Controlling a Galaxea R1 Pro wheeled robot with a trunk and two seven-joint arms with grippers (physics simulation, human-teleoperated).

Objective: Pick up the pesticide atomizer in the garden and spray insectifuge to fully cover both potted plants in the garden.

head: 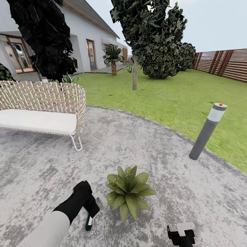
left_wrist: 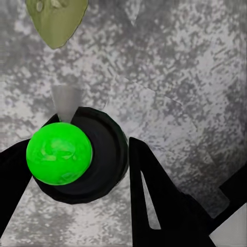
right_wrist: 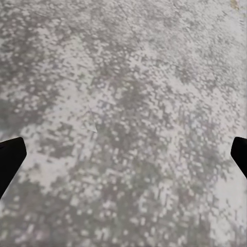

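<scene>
Left gripper point(head: 90, 209) clenched around the pesticide atomizer point(head: 89, 222), holding it just above the grey patio point(head: 144, 147) and just beside a potted plant point(head: 128, 192); in the left wrist view the dark bottle with a bright green ball point(left_wrist: 59, 153) on it sits between the black fingers point(left_wrist: 154, 190), a leaf tip point(left_wrist: 57, 20) near. Right gripper point(head: 181, 236) low over bare patio, fingers spread wide apart, grasping nothing. Wicker sofa point(head: 41, 109), bollard light point(head: 207, 130), lawn point(head: 164, 92) and fence point(head: 226, 63) beyond.

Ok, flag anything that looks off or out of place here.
Nothing is spilled or broken. The left hand holds the pesticide atomizer beside the potted plant.
</scene>
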